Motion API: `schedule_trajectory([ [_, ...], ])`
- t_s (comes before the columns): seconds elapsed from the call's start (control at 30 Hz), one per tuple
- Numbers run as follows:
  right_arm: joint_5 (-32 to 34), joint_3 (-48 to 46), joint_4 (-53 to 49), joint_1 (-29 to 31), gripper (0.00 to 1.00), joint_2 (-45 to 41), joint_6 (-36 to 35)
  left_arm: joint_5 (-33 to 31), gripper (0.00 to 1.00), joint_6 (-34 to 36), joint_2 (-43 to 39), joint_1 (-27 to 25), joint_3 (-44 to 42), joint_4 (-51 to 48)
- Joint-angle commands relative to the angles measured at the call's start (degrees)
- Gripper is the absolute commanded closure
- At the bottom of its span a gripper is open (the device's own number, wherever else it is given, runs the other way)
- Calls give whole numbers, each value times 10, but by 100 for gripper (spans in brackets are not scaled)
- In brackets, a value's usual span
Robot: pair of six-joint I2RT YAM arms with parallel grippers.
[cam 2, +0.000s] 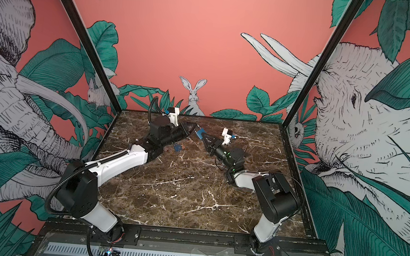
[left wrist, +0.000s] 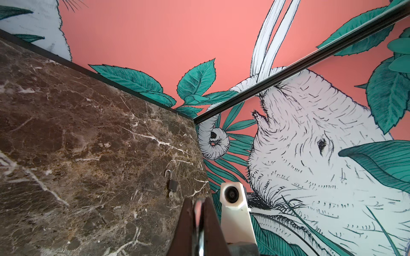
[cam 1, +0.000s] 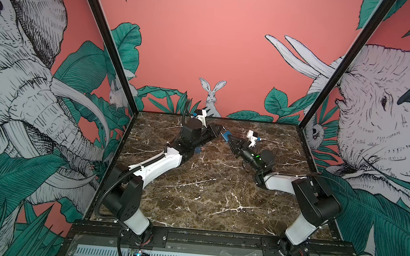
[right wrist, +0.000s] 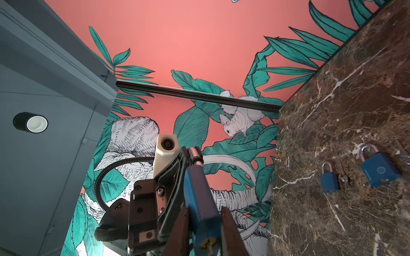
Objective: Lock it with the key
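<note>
Counting three blue padlocks [right wrist: 203, 199] [right wrist: 330, 180] [right wrist: 380, 169] and one grey padlock [left wrist: 172, 185].

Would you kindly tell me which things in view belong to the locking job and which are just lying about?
In the job: blue metal padlock, held in the right claw; its silver shackle, pinched by the left claw.

Lying about: small blue padlock, larger blue padlock, small grey padlock with open shackle, all on the brown marble table.
</note>
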Motion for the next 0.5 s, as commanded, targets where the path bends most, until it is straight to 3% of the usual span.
schedule_trajectory([
  [0.0,-54,52,37,24,86,18,-14,166,100,11,9,-89,2,-19],
  [0.47,-62,57,37,30,86,34,-25,154,100,31,-3,-98,-6,-22],
])
